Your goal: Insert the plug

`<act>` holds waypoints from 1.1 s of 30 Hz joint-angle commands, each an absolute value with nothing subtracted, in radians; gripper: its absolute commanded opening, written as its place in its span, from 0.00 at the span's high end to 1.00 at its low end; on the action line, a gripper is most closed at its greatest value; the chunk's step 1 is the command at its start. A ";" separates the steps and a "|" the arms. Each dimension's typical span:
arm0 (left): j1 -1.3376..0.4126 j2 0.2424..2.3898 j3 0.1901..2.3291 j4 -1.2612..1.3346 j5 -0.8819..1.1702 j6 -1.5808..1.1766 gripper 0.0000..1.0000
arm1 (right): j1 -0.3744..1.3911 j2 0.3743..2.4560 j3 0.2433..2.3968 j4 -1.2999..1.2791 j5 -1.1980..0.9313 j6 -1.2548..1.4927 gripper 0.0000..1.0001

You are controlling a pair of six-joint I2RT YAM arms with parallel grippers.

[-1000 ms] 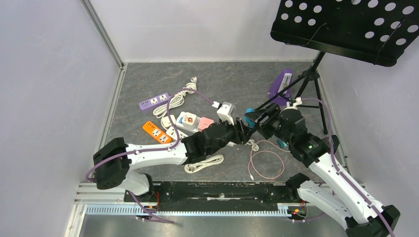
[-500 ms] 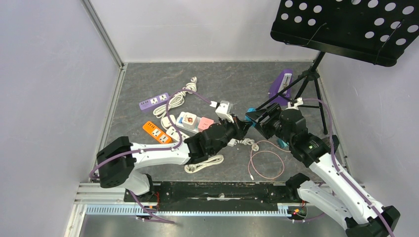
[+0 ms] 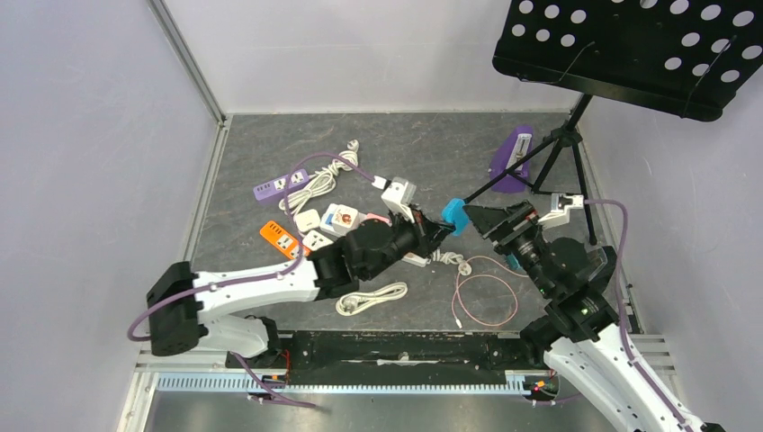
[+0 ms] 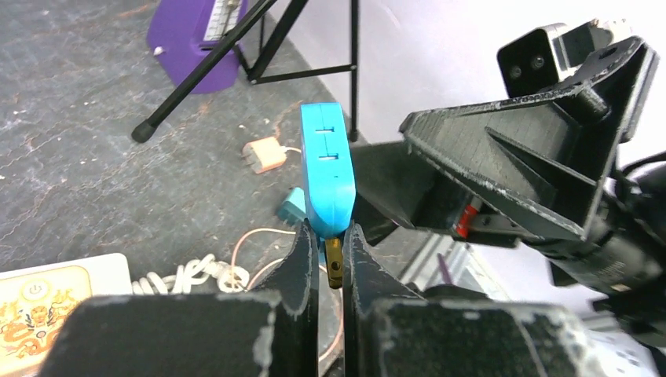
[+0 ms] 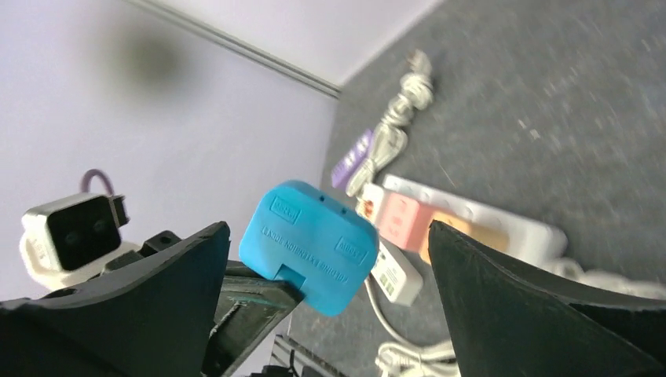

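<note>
Handing-over finished: left gripper (image 4: 330,239) now clamped narrow on base of bright blue plastic plug adapter (image 4: 327,173), held aloft just right of white-and-pink power strip (image 3: 340,216). Right gripper (image 5: 326,236) sprung wide, letting go. Insertion likely left arm's job.

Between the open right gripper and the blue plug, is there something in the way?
Nothing visible. The blue plug hangs right in front of the right gripper, whose jaws stand wide open, clear of it. The left gripper is shut on its brass prong from the opposite side.
</note>
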State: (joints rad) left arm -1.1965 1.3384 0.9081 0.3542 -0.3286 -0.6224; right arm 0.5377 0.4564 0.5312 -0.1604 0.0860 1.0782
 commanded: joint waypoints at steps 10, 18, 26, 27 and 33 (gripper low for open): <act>-0.931 1.065 1.025 0.187 0.216 -0.797 0.98 | 0.540 0.536 0.612 0.395 -0.361 0.843 0.08; -0.810 1.089 1.034 0.378 0.507 -1.006 0.98 | 0.540 0.689 0.627 0.647 -0.442 0.935 0.18; -0.790 1.086 1.010 0.447 0.571 -1.084 0.98 | 0.540 0.780 0.701 0.677 -0.443 0.940 0.29; -0.790 1.084 1.007 0.448 0.569 -1.085 0.98 | 0.541 0.788 0.708 0.679 -0.440 0.945 0.32; -0.781 1.073 0.997 0.416 0.567 -1.066 0.98 | 0.540 0.811 0.730 0.661 -0.441 0.954 0.57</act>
